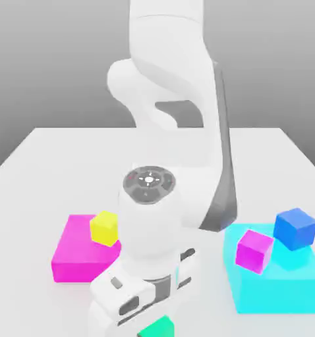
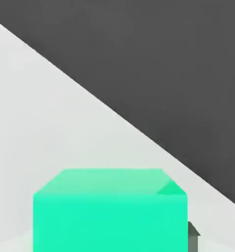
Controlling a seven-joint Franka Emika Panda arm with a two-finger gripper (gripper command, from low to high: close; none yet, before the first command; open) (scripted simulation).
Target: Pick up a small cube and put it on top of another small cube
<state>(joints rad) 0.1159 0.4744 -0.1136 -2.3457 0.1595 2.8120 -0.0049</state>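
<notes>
The small cube (image 2: 109,211) is plain teal-green and lies on the white table close under the hand; in the exterior view just its top (image 1: 161,327) peeks out below the hand at the near edge. My gripper (image 1: 153,314) is lowered over it, and one dark fingertip (image 2: 192,237) rests against the cube's side, so the jaws stand shut on the cube. Other small cubes sit further back: a yellow cube (image 1: 105,228), a magenta cube (image 1: 254,250) and a blue cube (image 1: 295,228).
The yellow cube rests on a flat magenta block (image 1: 78,258) at the exterior view's left. The magenta and blue cubes rest on a big cyan block (image 1: 279,286) at the exterior view's right. The white arm (image 1: 176,131) rises over the table's middle.
</notes>
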